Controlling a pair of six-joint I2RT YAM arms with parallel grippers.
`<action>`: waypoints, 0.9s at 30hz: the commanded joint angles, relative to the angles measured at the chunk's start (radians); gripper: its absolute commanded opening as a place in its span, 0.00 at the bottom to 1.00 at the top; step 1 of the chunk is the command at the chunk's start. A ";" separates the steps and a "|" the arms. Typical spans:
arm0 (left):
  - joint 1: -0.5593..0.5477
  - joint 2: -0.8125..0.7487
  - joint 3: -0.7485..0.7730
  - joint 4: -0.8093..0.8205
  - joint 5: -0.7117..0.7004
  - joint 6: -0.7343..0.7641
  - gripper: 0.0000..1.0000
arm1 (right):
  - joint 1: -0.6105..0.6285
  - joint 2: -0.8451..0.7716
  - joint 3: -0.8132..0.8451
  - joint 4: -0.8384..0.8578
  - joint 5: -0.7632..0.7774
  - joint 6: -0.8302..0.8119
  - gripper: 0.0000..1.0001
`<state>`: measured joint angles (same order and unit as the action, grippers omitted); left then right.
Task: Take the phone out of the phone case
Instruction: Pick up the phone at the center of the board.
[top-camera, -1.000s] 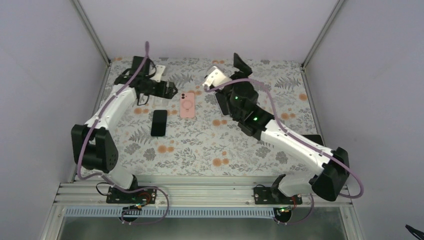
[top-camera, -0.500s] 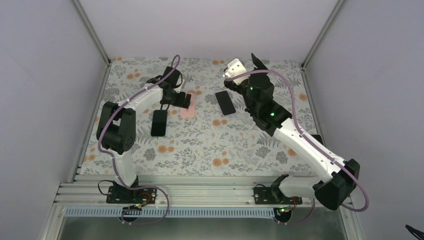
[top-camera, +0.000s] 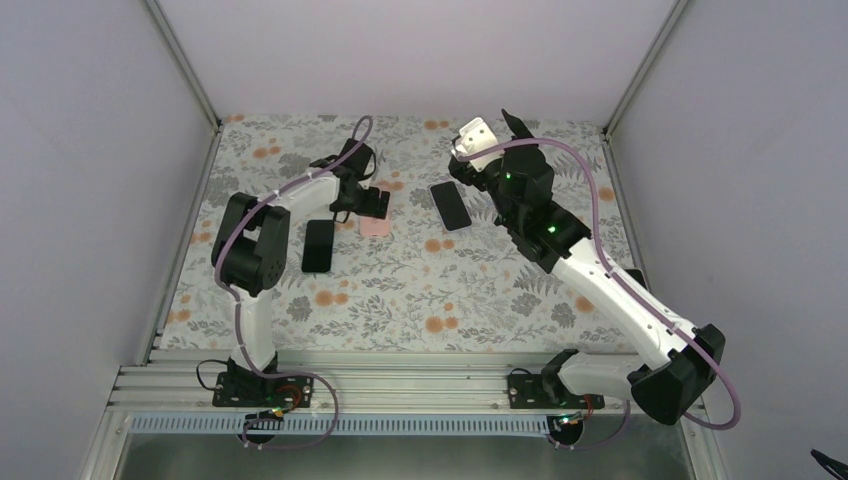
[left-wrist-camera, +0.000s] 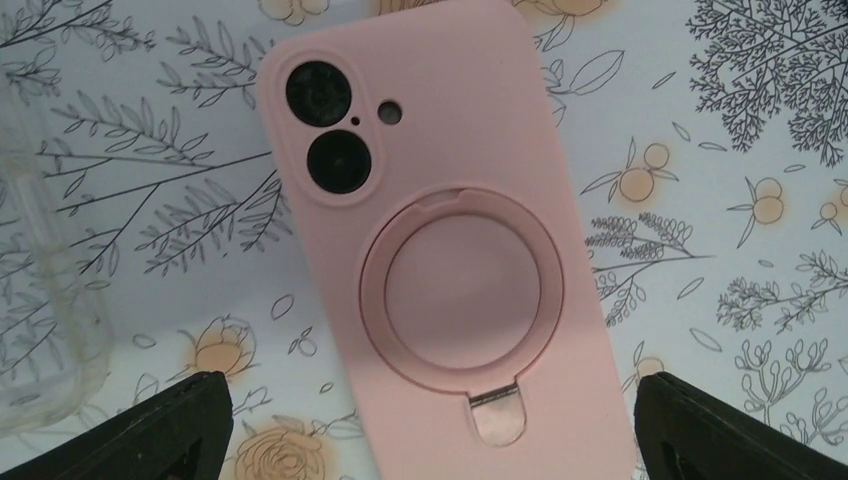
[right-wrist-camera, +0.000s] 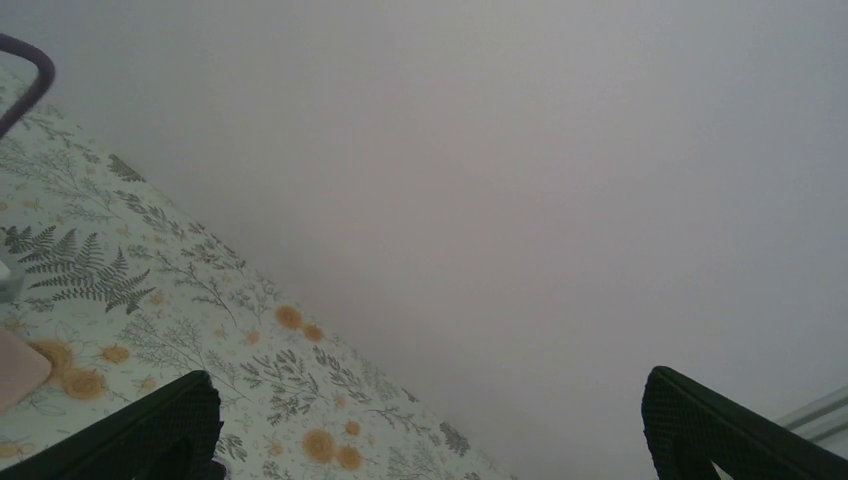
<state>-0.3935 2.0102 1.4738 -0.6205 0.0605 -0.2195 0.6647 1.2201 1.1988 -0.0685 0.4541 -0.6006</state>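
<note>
A pink phone case (left-wrist-camera: 450, 250) lies back up on the flowered table, with a ring stand on it. Only the phone's black lenses (left-wrist-camera: 330, 130) show through the case's cut-out. In the top view the case (top-camera: 376, 226) is partly hidden under my left gripper (top-camera: 364, 201). That left gripper (left-wrist-camera: 430, 445) hovers right over the case, open, one black fingertip on either side of its lower end, touching nothing. My right gripper (top-camera: 495, 132) is raised at the back, open and empty, and faces the rear wall (right-wrist-camera: 500, 150).
One bare black phone (top-camera: 318, 245) lies left of the case and another (top-camera: 450, 205) to its right, just left of the right arm. A clear case (left-wrist-camera: 40, 320) lies at the left edge of the left wrist view. Walls close three sides.
My left arm has come down and a little to the right and now hangs over the pink case. My right arm has pulled back to the right, uncovering the right black phone.
</note>
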 joint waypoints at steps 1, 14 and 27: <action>-0.025 0.050 0.041 0.015 -0.017 -0.013 1.00 | -0.010 -0.021 0.033 -0.021 -0.032 0.038 0.99; -0.070 0.144 0.117 0.005 -0.032 0.040 1.00 | -0.016 -0.037 0.028 -0.039 -0.053 0.045 0.99; -0.151 0.140 0.108 -0.063 0.022 0.403 0.94 | -0.017 -0.039 0.031 -0.049 -0.067 0.051 0.99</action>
<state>-0.5190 2.1803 1.6222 -0.6617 0.0074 0.0345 0.6529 1.2041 1.2037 -0.1101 0.4015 -0.5732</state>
